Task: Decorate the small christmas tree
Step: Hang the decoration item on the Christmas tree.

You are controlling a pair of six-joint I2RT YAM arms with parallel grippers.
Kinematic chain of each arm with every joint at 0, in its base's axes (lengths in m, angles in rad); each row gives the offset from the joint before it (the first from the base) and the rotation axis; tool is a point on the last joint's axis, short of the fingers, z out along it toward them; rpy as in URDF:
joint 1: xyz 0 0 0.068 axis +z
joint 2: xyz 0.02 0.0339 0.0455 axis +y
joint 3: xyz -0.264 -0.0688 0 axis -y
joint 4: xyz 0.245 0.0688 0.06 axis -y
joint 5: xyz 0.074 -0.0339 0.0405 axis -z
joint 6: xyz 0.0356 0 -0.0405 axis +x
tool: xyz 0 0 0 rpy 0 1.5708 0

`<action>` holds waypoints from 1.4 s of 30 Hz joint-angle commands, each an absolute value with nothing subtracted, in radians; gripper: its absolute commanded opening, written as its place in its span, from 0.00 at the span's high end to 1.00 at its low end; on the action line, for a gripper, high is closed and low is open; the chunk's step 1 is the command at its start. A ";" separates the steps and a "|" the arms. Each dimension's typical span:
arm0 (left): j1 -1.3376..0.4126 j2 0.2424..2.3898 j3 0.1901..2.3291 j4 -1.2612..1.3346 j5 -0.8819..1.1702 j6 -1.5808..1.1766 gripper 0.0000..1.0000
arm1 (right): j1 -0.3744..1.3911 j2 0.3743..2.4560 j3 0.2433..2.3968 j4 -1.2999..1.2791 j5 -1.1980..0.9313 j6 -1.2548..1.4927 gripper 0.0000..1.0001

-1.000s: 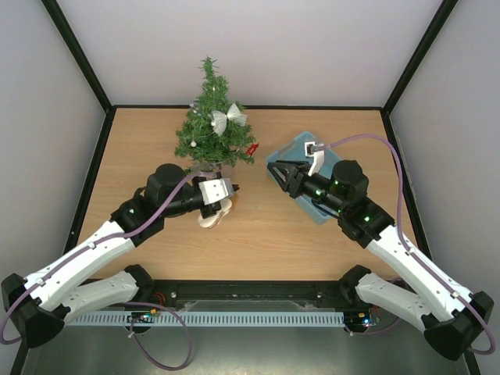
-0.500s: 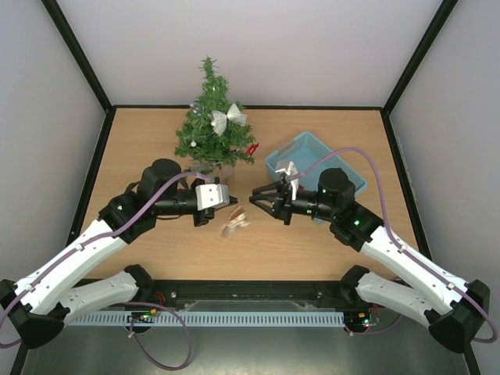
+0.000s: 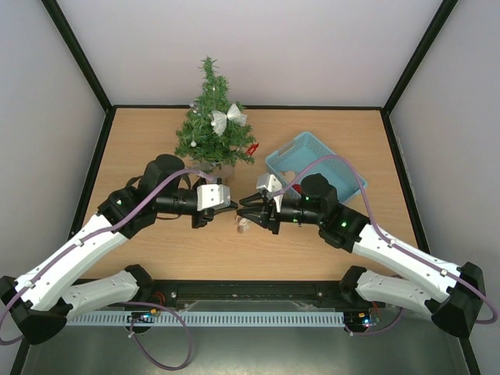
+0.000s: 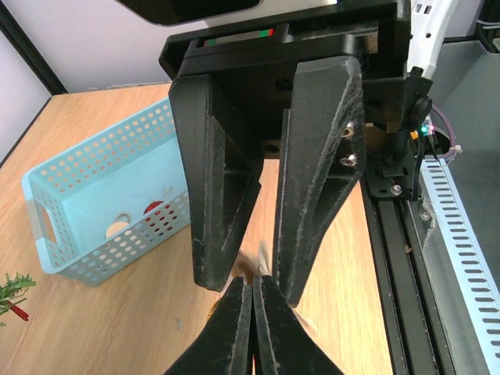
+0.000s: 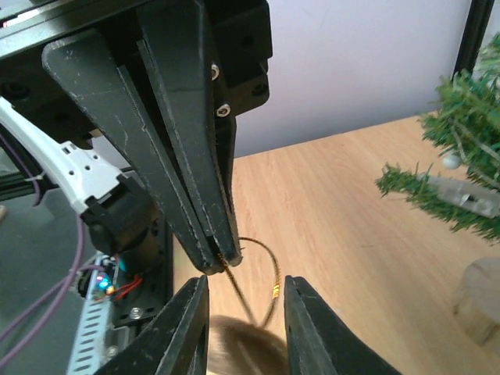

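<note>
The small christmas tree [image 3: 212, 125] stands at the table's back, with a silver bow and small ornaments on it; its branches [image 5: 461, 156] show at the right of the right wrist view. My left gripper [image 3: 232, 206] is shut on the thin gold loop [image 5: 273, 269] of a brownish ornament [image 3: 244, 225] that hangs below it over the table's middle. My right gripper [image 3: 242, 211] faces it tip to tip and is open. In the right wrist view its fingers stand either side of the loop and the ornament's blurred top [image 5: 234, 348], without touching them.
A light blue perforated basket [image 3: 305, 160] sits to the right of the tree, with a red and a pale ornament inside [image 4: 137, 215]. The tree's wooden base [image 5: 480, 301] stands on the table. A black rail [image 4: 406, 258] runs along the near edge.
My right arm swung left from the basket until its tips met the left gripper. The left gripper lifted the ornament and carried it slightly right.
</note>
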State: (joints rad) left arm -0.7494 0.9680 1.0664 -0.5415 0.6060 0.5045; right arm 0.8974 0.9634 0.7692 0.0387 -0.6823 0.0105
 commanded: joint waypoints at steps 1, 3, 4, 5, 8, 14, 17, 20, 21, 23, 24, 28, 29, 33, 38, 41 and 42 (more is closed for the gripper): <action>-0.744 0.977 1.110 -0.565 0.629 0.490 0.98 | 0.902 0.963 0.769 0.110 -0.637 -0.016 0.76; -0.745 0.982 1.116 -0.567 0.627 0.483 0.98 | 0.902 0.969 0.766 0.115 -0.632 -0.016 0.79; -0.745 0.984 1.119 -0.568 0.626 0.478 0.98 | 0.903 0.972 0.763 0.119 -0.632 -0.014 0.80; -0.745 0.987 1.122 -0.569 0.625 0.475 0.98 | 0.903 0.974 0.760 0.123 -0.635 -0.012 0.81; -0.744 0.991 1.129 -0.569 0.621 0.468 0.98 | 0.904 0.980 0.756 0.145 -0.641 0.004 0.84; -0.744 1.001 1.142 -0.569 0.601 0.450 0.98 | 0.907 0.968 0.744 0.162 -0.642 0.016 0.79; -0.744 1.002 1.148 -0.565 0.592 0.442 0.98 | 0.909 0.965 0.737 0.164 -0.644 0.009 0.75; -0.744 1.004 1.156 -0.563 0.592 0.435 0.98 | 0.913 0.970 0.735 0.167 -0.634 0.009 0.76; -0.744 1.005 1.158 -0.562 0.593 0.432 0.98 | 0.915 0.972 0.735 0.170 -0.625 0.010 0.77; -0.745 1.008 1.161 -0.559 0.594 0.426 0.98 | 0.916 0.980 0.736 0.175 -0.615 0.010 0.80; -0.744 1.010 1.162 -0.558 0.595 0.425 0.98 | 0.917 0.985 0.737 0.175 -0.610 0.009 0.83; -0.745 1.012 1.166 -0.559 0.590 0.425 0.98 | 0.920 0.989 0.737 0.174 -0.593 0.000 0.96; -0.744 1.012 1.167 -0.558 0.588 0.427 0.98 | 0.920 0.987 0.734 0.174 -0.592 0.000 0.97; -0.744 1.013 1.165 -0.560 0.585 0.442 0.98 | 0.921 0.985 0.736 0.156 -0.583 -0.001 0.98; -0.745 1.000 1.154 -0.554 0.583 0.485 0.98 | 0.920 0.971 0.729 0.133 -0.566 0.007 0.98; -0.745 0.993 1.151 -0.519 0.537 0.447 0.88 | 0.919 0.964 0.723 0.120 -0.500 0.032 0.98; -0.743 0.984 1.144 -0.490 0.510 0.425 0.82 | 0.920 0.961 0.724 0.121 -0.471 0.051 0.98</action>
